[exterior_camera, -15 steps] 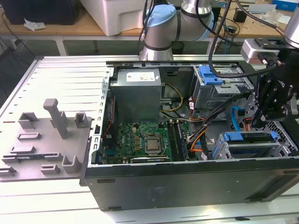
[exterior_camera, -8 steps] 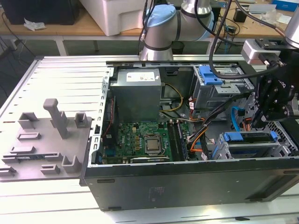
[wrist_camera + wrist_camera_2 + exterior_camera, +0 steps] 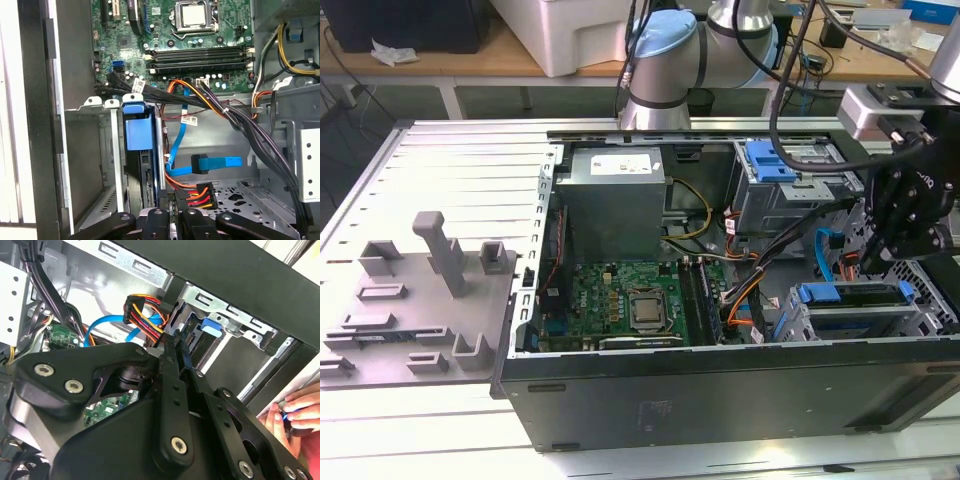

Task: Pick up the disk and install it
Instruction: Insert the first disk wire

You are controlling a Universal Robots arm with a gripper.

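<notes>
From the exterior view's left, you see a grey tray (image 3: 420, 300) beside the open case (image 3: 720, 400), then the motherboard (image 3: 630, 300). Further right, the disk (image 3: 850, 294) sits in its bay (image 3: 792, 322), blue rail up. The gripper (image 3: 876, 256) hangs near it, fingers (image 3: 169, 380) together. In the second wrist view a person's hand (image 3: 295, 415) is outside the case wall.

The arm (image 3: 658, 100) was silver-grey tubing with pale blue joint caps (image 3: 665, 38), and black cables (image 3: 778, 100) looped beside it. Its gripper (image 3: 176, 347) was matte black, built of angular linked plates fastened with round silver screws (image 3: 74, 386).
</notes>
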